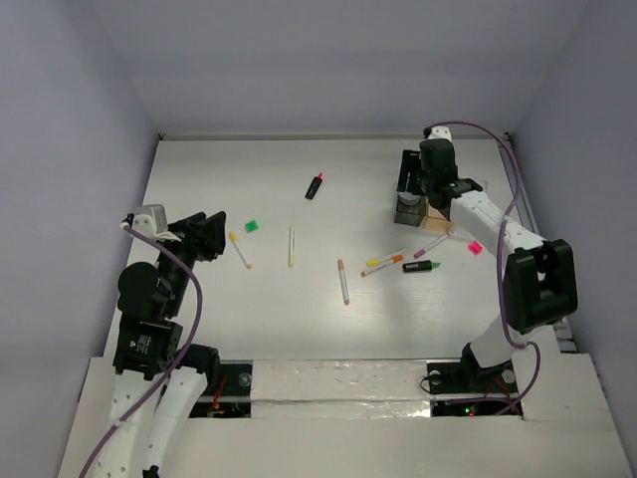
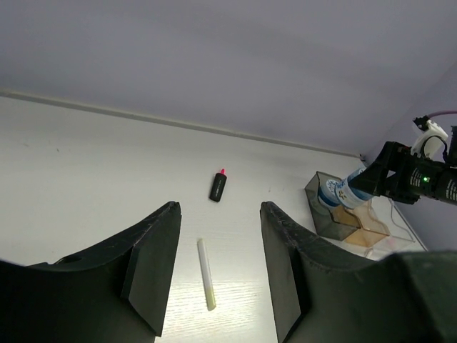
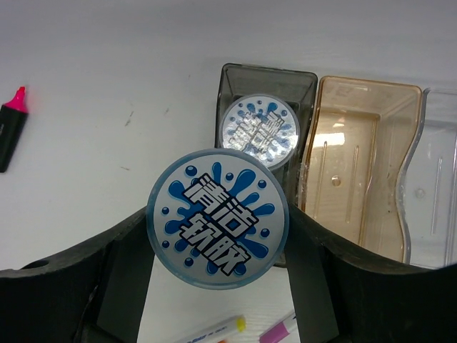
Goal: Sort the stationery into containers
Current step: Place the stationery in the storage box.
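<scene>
My right gripper (image 3: 218,227) is shut on a round blue-white roll (image 3: 217,218), held above the dark grey tray (image 3: 228,78) of the containers (image 1: 410,207). A second roll (image 3: 259,131) lies inside that tray. My left gripper (image 2: 220,214) hovers open and empty at the left of the table, in the top view (image 1: 214,231). Ahead of it lie a white-yellow pen (image 2: 206,274) and a pink-capped black highlighter (image 2: 218,186). Loose on the table are a yellow pen (image 1: 240,250), a pink-white pen (image 1: 343,281), an orange pen (image 1: 383,263), a purple pen (image 1: 430,245) and a green-capped highlighter (image 1: 422,267).
An amber tray (image 3: 410,179) and a clear tray (image 3: 439,214) adjoin the grey one on its right. A small green piece (image 1: 252,226) lies near my left gripper, a small pink piece (image 1: 476,247) beside the right arm. Walls enclose the table on three sides.
</scene>
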Available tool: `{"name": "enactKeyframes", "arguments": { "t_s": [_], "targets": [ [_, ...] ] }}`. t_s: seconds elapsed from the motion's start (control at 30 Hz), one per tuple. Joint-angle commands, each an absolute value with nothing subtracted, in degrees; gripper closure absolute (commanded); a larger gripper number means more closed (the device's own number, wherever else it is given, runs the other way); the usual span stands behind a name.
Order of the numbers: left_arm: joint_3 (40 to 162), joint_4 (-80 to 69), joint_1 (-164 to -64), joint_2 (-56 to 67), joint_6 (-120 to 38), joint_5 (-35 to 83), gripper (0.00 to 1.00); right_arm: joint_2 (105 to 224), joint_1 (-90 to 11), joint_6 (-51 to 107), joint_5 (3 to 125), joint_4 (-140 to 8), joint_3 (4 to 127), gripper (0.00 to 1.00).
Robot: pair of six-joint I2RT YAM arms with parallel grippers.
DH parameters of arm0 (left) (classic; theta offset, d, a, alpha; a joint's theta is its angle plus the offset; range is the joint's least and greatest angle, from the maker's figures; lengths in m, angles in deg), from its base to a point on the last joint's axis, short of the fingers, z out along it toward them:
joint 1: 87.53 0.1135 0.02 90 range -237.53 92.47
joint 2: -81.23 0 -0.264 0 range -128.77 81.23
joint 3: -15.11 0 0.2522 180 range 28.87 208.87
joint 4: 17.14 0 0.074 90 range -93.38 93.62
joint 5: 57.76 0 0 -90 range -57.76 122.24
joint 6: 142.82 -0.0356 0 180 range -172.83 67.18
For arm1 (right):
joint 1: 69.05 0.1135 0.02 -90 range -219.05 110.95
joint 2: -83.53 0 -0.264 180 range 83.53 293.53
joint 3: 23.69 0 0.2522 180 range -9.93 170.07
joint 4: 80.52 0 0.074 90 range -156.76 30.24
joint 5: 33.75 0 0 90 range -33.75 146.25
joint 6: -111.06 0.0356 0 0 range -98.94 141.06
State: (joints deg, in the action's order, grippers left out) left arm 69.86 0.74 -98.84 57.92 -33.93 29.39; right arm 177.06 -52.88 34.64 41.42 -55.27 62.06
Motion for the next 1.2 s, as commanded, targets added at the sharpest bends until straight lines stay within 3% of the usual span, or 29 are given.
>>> {"name": "enactKeyframes", "arguments": {
  "t_s": [0.0,0.63,0.83,0.93,0.97,1.07,1.17],
  "targets": [
    [70.88,-2.58,-99.22,57.33,-34.28,28.55,0.55,176.08,-53.14,35.47,41.22,-57.79,62.32,0.59],
    [70.79,-2.58,-99.22,56.36,-34.19,28.02,0.55,178.71,-54.72,36.18,40.52,-57.35,59.86,0.57],
    [70.79,-2.67,-99.22,56.18,-34.10,27.93,0.55,180.29,-54.72,36.27,40.95,-57.36,60.21,0.46],
    [70.88,-2.67,-99.22,55.83,-34.10,27.67,0.55,180.30,-54.72,36.53,41.39,-57.27,60.21,0.36],
    [70.88,-2.58,-99.22,55.48,-34.10,27.50,0.55,180.12,-54.72,36.62,41.40,-57.27,60.21,0.25],
    [70.79,-2.76,-99.22,54.96,-34.10,26.97,0.55,179.24,-54.72,36.70,42.01,-57.01,60.21,0.11],
    [70.79,-2.93,-99.22,53.38,-34.19,25.65,0.54,177.32,-54.72,36.70,43.06,-56.92,60.30,0.08]
  ]
}}
